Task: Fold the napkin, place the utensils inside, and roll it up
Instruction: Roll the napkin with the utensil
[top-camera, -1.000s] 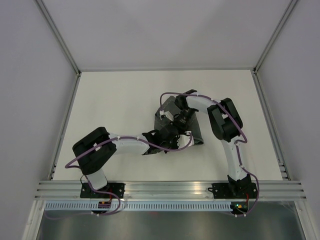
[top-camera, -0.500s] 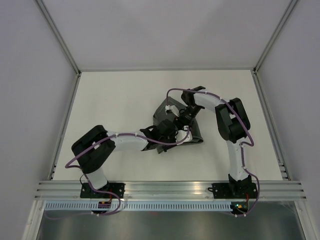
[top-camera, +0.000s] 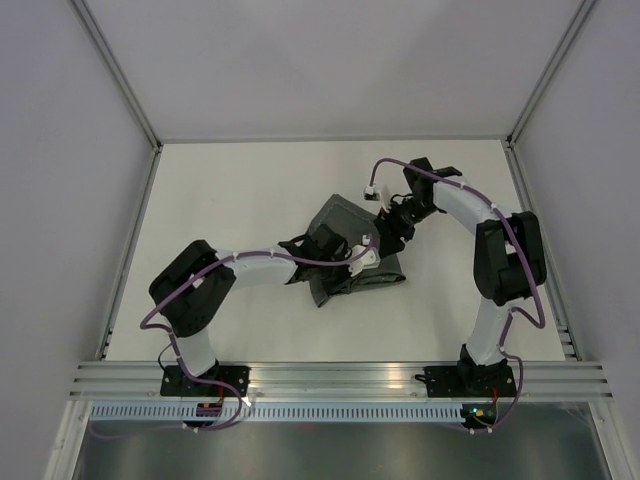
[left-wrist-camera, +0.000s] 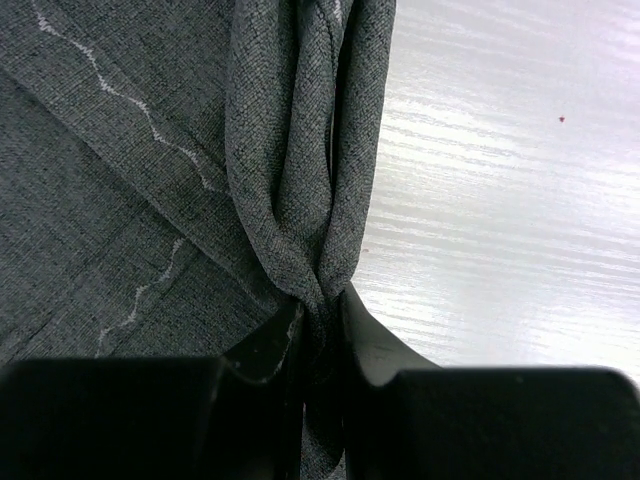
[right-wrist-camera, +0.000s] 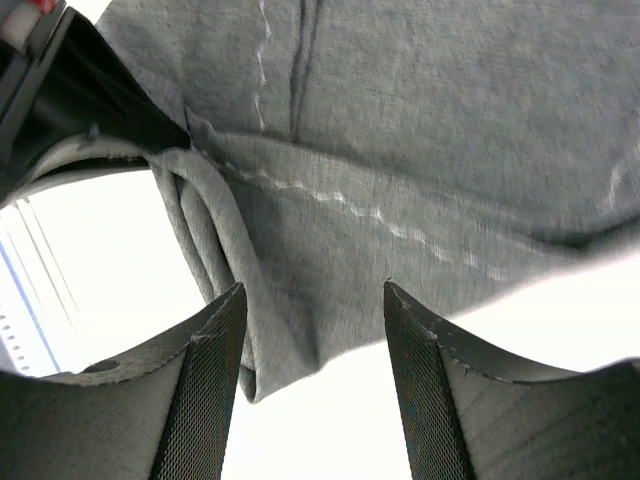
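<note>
while the left tool (left-wrist-camera: 318, 312) pinches a bunched napkin (left-wrist-camera: 130, 210) fold, the right tool (right-wrist-camera: 312, 330) stands wide open. it holds nothing.

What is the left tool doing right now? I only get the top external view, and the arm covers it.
Observer: In the left wrist view, the left tool is shut on a bunch of folds at the edge of the napkin.
Operator: And the other side?
Observer: In its own wrist view, the right tool is open, fingers spread, with a napkin edge lying across the gap and not clamped.
</note>
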